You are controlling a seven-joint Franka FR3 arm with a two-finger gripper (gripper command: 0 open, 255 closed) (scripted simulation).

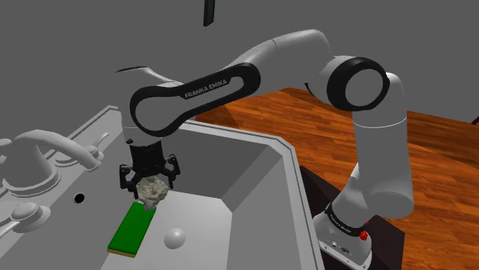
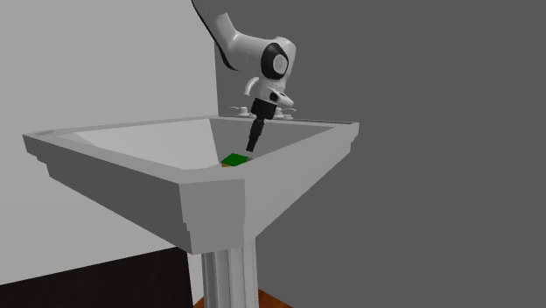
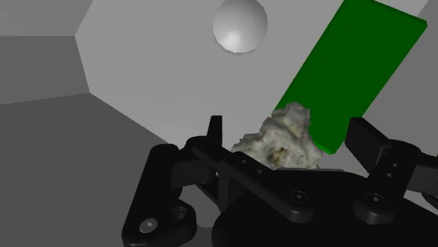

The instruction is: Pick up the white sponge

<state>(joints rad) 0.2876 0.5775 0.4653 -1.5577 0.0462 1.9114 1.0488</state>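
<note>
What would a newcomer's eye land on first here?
Most likely the big white arm bending down into a grey sink. Its black pincer stands open around a lumpy whitish sponge, by the end of a bright green slab on the basin floor. A pale grey ball lies beside the slab.

view: shoulder | text: white capitals "FRANKA EMIKA" are running lengthwise along the black link (image 1: pixel 196 96) of the white arm (image 1: pixel 307 46), just above the sink | also: a short line of dark print is sitting on the arm's white base (image 1: pixel 343 222), beside a red dot, too small for reading
</note>
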